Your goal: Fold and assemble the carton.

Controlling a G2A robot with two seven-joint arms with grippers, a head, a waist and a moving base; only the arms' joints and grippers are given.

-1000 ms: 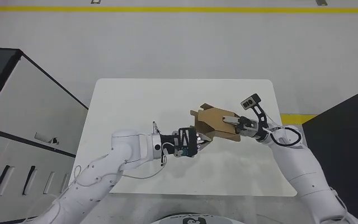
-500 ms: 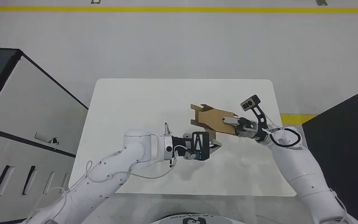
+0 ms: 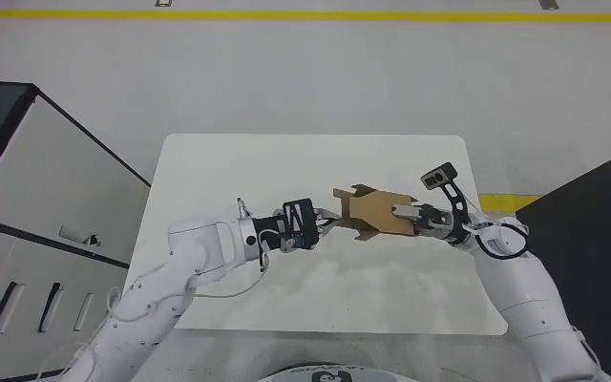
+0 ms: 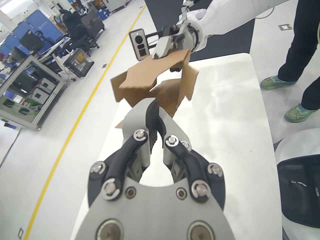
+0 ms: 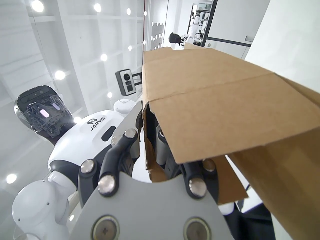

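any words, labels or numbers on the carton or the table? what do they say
None readable. The carton shows plain brown card on every face in view, with no print or label. The table carries no markings either.

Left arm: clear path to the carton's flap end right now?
Probably yes. The left gripper sits right at the flaps of the carton, nothing between; the right gripper holds the opposite end.

White surface (image 3: 220,172), rounded corners, on a pale floor. Yellow floor line (image 3: 305,15) runs beyond its far edge. Grey cabinet (image 3: 57,181) just beside its left side; dark mat (image 3: 573,220) off the right. Equipment racks (image 4: 22,86) and black office chair (image 4: 75,29) well apart, past the line.
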